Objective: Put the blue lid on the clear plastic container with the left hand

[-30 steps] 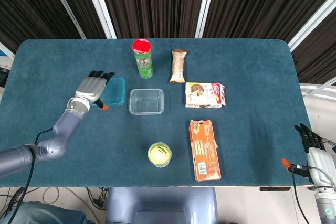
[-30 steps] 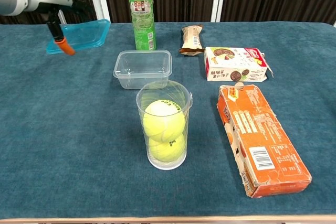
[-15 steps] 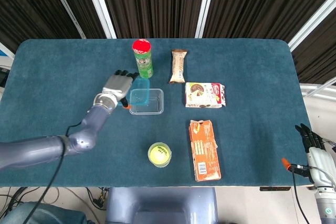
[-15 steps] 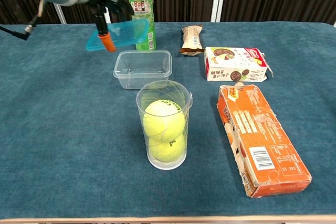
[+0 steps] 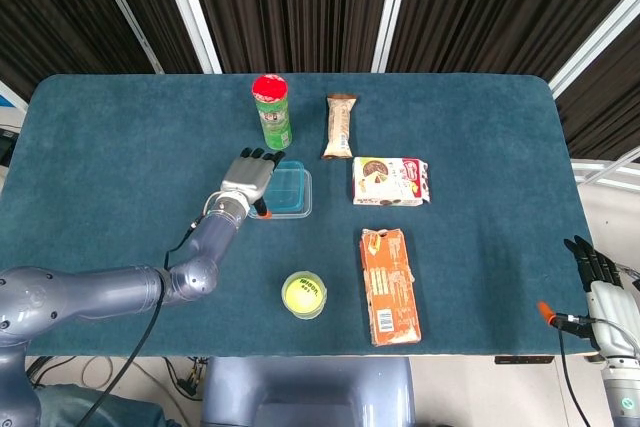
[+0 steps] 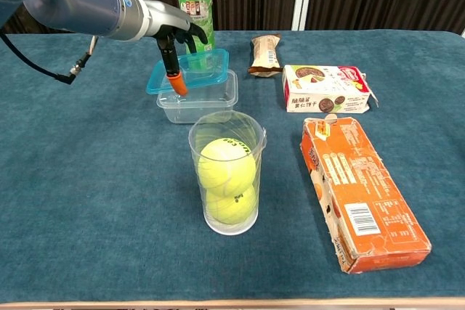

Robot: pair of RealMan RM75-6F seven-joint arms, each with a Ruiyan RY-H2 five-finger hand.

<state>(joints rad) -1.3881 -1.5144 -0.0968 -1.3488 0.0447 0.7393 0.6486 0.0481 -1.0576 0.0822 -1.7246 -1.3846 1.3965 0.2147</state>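
Step in hand: placing; the lid is over the box but looks not yet seated.
Left hand [image 6: 176, 40]: clamped on the blue lid [image 6: 195, 70], fingers over its left edge.
Blue lid: tilted above the clear plastic container [image 6: 205, 102], covering most of the opening in the head view [image 5: 287, 187].
Container: on the desk [image 6: 87, 179], in front of the green can [image 6: 195, 6].
Next move: level the lid, square it to the rim, lower and press.
Right hand [image 5: 598, 282]: idle at the desk's near right corner, fingers apart, holding nothing.

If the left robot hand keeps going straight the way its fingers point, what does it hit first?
Probably the green chip can. The left robot hand, holding the blue lid over the clear container, points toward it, though depth is unclear.
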